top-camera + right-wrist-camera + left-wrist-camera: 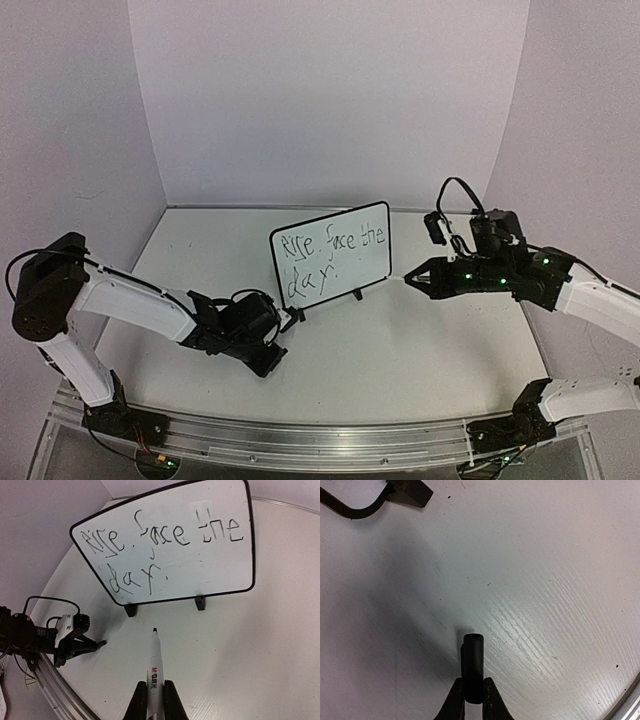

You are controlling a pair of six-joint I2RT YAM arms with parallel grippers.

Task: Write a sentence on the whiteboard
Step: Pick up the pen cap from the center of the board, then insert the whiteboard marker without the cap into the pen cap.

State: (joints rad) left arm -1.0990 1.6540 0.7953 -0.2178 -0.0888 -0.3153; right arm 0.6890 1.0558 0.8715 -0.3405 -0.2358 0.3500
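**Inspector:** Your right gripper (155, 687) is clamped on one uncapped marker (154, 660). The marker's long axis points straight ahead at the one whiteboard (215, 570), which stands upright mid-table (400, 350).

**Operator:** And the left?

**Inspector:** Your left gripper (473, 684) pinches one black cap (473, 655) near the board's left corner. There is one sentence (165, 532) in two lines, and I judge it complete.

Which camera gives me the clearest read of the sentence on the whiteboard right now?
Right wrist: the sentence sits large and nearly head-on across the whiteboard. Top external shows it small and slanted. Left wrist shows no writing at all.
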